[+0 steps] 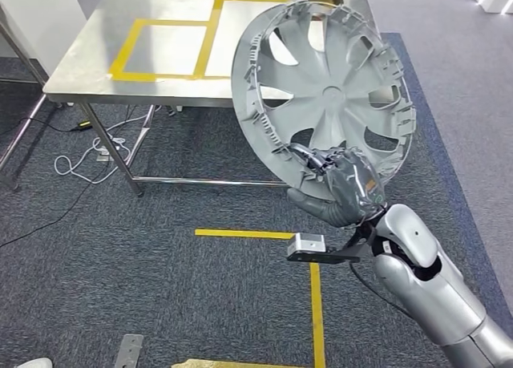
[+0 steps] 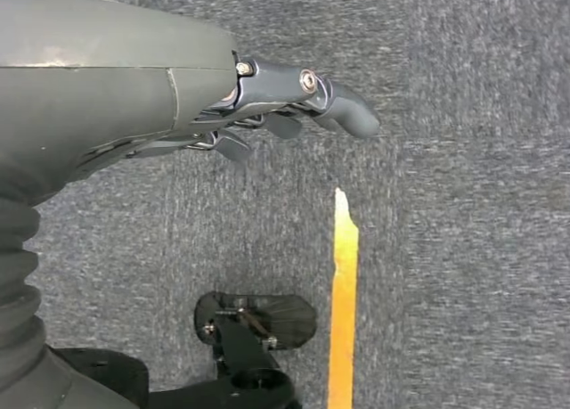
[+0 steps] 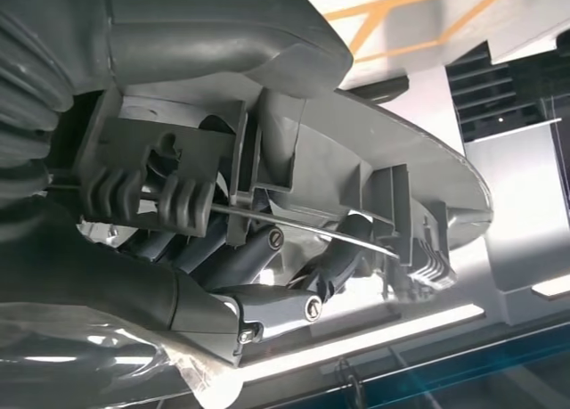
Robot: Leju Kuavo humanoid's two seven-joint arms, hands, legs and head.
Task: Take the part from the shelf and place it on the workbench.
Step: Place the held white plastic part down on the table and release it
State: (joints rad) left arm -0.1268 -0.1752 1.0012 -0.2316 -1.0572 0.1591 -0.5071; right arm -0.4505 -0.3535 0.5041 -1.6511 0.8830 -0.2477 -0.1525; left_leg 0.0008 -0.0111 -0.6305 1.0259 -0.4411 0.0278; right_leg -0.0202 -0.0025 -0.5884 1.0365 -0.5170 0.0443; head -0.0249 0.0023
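White and black cables [image 1: 90, 155] lie tangled on the grey carpet [image 1: 181, 304], which carries yellow tape lines [image 1: 316, 304].

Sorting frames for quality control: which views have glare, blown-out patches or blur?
Head view: evenly lit, sharp; mild sheen on the steel workbench. Right wrist view: bright blown-out strips behind the wheel cover that the right hand grips, with glare on crinkled clear film. Left wrist view: soft, carpet slightly blurred around the left hand.

the big grey wheel cover [image 1: 324, 91] hides the far right corner of the metal table [image 1: 90, 63]. the right hand [image 1: 345, 190] covers a bit of its bottom rim. the table's far left corner is cut off.
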